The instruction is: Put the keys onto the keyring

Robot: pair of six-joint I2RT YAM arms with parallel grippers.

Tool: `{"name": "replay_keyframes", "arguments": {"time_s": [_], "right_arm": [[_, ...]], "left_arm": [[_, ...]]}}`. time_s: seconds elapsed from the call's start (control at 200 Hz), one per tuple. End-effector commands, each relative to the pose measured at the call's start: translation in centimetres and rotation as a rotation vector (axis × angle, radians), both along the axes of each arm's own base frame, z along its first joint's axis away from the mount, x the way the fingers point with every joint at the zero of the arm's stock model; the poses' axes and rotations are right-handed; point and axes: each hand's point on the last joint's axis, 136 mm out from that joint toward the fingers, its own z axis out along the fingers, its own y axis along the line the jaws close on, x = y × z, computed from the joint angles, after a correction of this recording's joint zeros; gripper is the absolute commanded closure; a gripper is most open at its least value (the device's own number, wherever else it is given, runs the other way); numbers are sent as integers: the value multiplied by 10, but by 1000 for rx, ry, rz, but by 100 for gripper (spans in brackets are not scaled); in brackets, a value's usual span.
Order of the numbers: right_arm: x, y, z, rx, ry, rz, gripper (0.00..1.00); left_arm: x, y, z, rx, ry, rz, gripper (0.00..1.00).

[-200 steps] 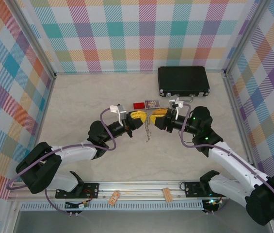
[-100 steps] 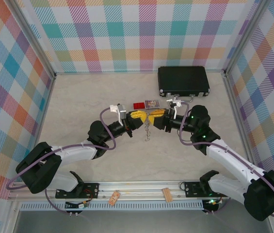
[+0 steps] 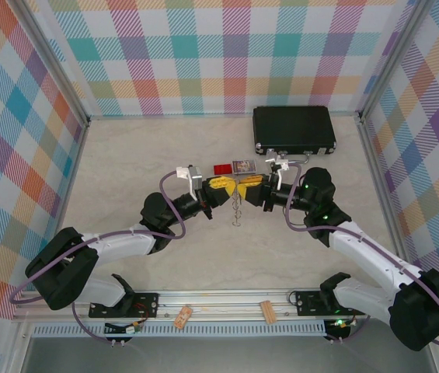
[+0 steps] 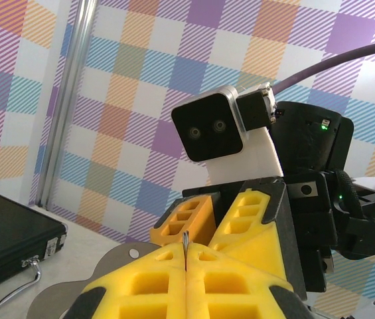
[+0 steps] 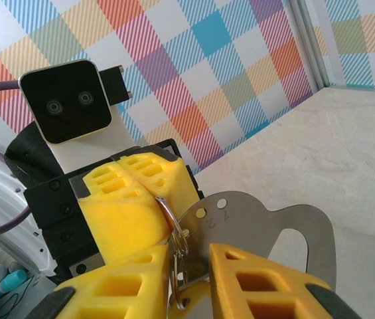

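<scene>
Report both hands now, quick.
Left hand: closed, pinching the thin wire ring.
Right hand: nearly shut, fingers closing on either side of that ring.

Overhead, the key is too small to pick out where the yellow fingers [image 3: 221, 185] meet! Right wrist: the keyring [image 5: 240, 219] dips behind a finger at six o'clock. Left wrist: keyring mostly buried, and the black case [image 4: 8, 229] is chopped off at eight o'clock.
</scene>
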Motion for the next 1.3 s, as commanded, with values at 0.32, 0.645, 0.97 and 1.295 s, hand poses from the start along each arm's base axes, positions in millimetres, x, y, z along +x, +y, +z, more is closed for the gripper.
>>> {"name": "replay_keyframes", "arguments": {"time_s": [0.32,0.645,0.97,1.295], "right_arm": [[-8,0,30,48,-81,39,84],[-7,0,25,28,-74,41,100],[-10,-8,7,-140,-111,11,100],[-14,-15,-15,-386,-128,10,100]], "left_arm": [[-3,0,18,-49,-42,-26,100],[-2,1,18,-53,-34,-20,100],[12,19,3,-30,27,33,70],[7,26,-22,178,0,72,70]]}}
